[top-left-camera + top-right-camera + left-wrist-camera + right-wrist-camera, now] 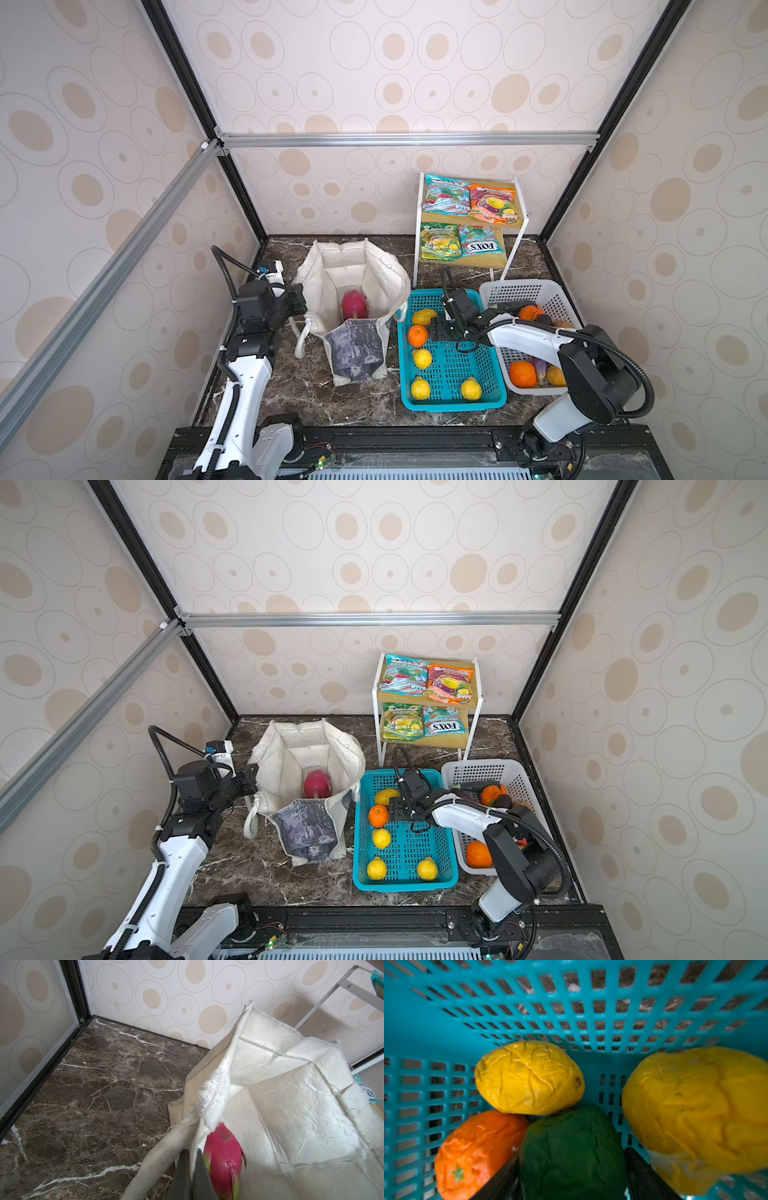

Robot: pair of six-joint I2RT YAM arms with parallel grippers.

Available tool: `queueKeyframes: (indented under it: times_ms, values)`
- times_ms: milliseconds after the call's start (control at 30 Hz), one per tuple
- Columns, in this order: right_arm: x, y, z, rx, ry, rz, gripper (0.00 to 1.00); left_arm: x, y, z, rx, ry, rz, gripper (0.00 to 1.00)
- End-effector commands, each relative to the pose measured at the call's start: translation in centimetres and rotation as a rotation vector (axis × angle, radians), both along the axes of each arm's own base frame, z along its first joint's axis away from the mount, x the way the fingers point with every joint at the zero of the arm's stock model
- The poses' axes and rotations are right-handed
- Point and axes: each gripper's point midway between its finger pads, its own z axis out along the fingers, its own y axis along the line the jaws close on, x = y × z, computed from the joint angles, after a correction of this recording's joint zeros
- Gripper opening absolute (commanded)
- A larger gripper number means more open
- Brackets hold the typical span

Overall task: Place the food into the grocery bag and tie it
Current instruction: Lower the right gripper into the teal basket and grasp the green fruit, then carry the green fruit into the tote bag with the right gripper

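Observation:
The off-white grocery bag (353,266) (307,746) stands open at the left of the marble table, print side toward the front. A pink dragon fruit (354,305) (224,1159) lies inside it. My left gripper (301,305) (192,1151) is shut on the bag's left rim next to a strap handle (158,1159). My right gripper (442,332) (572,1155) reaches down into the teal basket (453,401), its jaws open on either side of a dark green fruit (571,1126). An orange (475,1153) and two yellow fruits (529,1078) lie close around it. From above, the gripper hides the green fruit.
A white basket (519,286) at the right holds more produce under my right arm. Behind the baskets a small two-level shelf (513,226) carries several glossy packets (469,199). Several more yellow fruits (422,358) lie in the teal basket. Frame posts and walls close in the table.

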Motion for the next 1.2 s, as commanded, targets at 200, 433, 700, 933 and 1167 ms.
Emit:
queueKeyframes:
  times_ms: [200,433,700,933,1167]
  values:
    - [-0.4,-0.4,2.5,0.036,-0.034,-0.024,0.62,0.1,0.1,0.9,0.011,-0.028,-0.003,0.0]
    - [-1.0,0.4,12.9,0.084,-0.205,0.07,0.6,0.0,0.2,1.0,0.013,-0.03,-0.001,0.0]
    - [-0.5,8.8,24.2,0.099,-0.374,0.324,0.58,0.0,-0.2,1.0,0.002,-0.036,-0.021,0.0]
    - [1.8,19.0,23.9,0.131,-0.326,0.468,0.59,-0.1,-0.5,1.3,-0.002,-0.05,-0.035,0.0]
    - [3.9,24.3,15.6,0.025,-0.173,0.484,0.59,-0.1,-0.4,1.2,0.0,-0.044,-0.031,0.0]
